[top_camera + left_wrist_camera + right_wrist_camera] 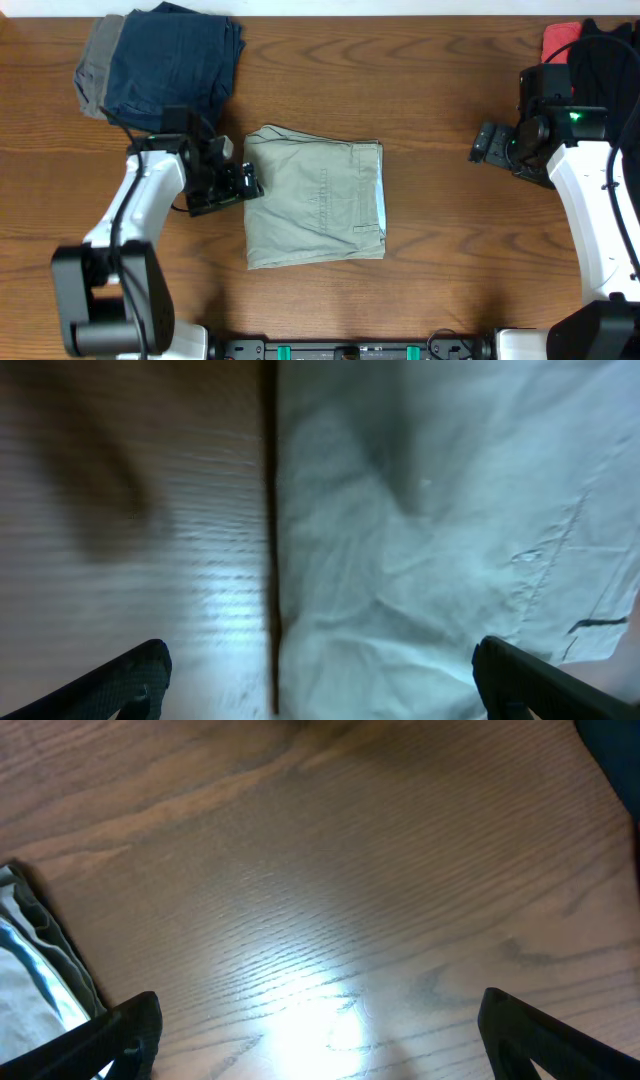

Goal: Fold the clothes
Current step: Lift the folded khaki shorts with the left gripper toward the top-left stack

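Khaki shorts (315, 198) lie whole overhead; left wrist catches only part of them.

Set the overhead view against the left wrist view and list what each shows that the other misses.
Only overhead: the navy pile, a grey piece at its left, a red piece far right, the right arm, the khaki shorts in full folded outline. Only left wrist: close creases. Both: the shorts' edge and a stitched seam, the wooden table, the open jaws of the left arm.
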